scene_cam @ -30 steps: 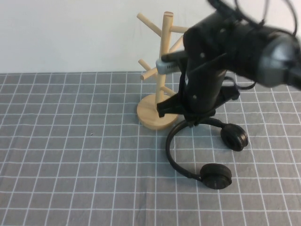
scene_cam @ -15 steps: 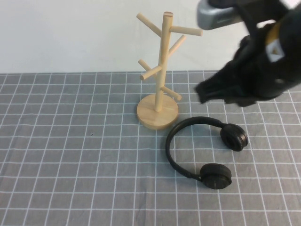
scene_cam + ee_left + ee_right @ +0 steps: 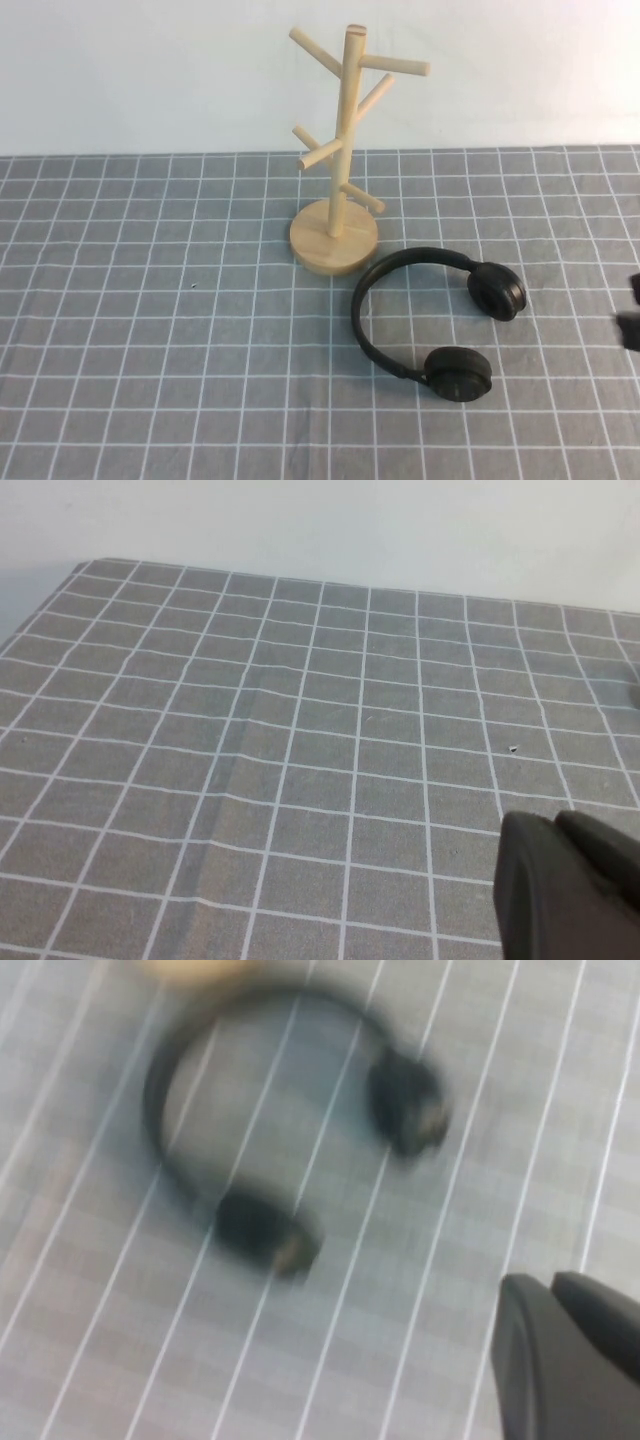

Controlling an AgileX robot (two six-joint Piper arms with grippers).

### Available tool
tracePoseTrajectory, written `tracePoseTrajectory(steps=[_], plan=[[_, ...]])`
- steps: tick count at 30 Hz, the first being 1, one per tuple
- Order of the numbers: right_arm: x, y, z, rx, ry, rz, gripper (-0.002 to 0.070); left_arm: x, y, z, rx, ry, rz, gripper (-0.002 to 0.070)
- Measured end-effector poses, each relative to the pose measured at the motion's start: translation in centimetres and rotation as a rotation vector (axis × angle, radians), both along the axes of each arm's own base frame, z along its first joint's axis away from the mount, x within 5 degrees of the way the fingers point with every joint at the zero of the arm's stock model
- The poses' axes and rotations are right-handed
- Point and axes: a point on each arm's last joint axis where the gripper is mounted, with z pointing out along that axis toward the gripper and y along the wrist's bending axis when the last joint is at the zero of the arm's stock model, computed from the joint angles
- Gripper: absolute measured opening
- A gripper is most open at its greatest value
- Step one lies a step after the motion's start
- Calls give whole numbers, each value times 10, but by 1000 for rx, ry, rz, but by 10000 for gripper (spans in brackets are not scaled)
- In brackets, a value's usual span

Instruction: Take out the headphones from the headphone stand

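High view, headphones beside stand, right gripper well apart

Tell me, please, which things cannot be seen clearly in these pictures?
- Right gripper: in the high view the right edge cuts it off, only dark tips show; the right wrist view shows one dark corner of it, so its state is unknown.
- Left gripper: absent from the high view; the left wrist view shows just a dark corner.
- Headphones: blurred in the right wrist view, ear cup detail lost.
- Headphone stand: only a blurred base edge in the right wrist view.
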Motion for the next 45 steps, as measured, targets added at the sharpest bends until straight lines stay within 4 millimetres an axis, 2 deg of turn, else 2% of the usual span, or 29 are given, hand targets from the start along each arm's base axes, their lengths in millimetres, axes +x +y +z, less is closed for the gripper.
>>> tracePoseTrajectory(steps=[4, 6, 10, 13, 15, 22, 33, 37, 45], plan=[[-13, -38, -41, 112, -263, -50, -9, 0, 0, 0, 0, 0, 0, -6], [-25, -54, -63, 157, -404, -89, -9, 0, 0, 0, 0, 0, 0, -6], [-58, -75, -104, 198, -594, -166, -9, 0, 0, 0, 0, 0, 0, -6], [-78, -82, -128, 197, -682, -218, -9, 0, 0, 0, 0, 0, 0, -6], [-86, -85, -132, 192, -731, -251, -9, 0, 0, 0, 0, 1, 0, -6], [-105, -89, -124, 203, -897, -278, -9, 0, 0, 0, 0, 1, 0, -6], [-106, -91, -129, 184, -863, -301, -9, 0, 0, 0, 2, 5, 0, -6], [-106, -91, -135, 162, -797, -313, -9, 0, 0, -1, 2, 7, -2, -6], [-110, -90, -161, 98, -517, -301, -9, -1, 0, -2, 3, 23, -4, -6]])
